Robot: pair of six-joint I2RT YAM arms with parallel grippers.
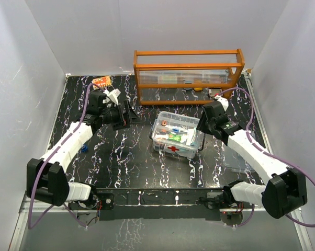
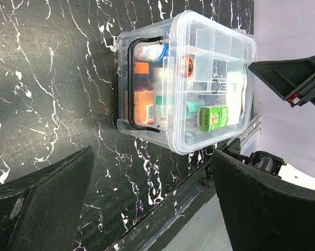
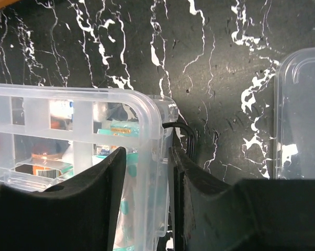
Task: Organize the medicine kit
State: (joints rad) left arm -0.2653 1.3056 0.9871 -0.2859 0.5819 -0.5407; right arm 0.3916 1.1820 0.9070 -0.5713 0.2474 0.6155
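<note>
The medicine kit is a clear box with a red cross on its near side, standing mid-table with its divided tray seated on top. Bottles and packets show inside. A black handle lies against one end. My right gripper is closing on the kit's right end wall, one finger inside the rim and one outside; it also shows in the top view. My left gripper is open and empty, left of the kit and apart from it, with its fingers spread wide.
The orange wooden rack with clear panels stands at the back. The clear lid lies flat on the table right of the kit. A small orange packet lies at the back left, and a small blue item sits by the left arm.
</note>
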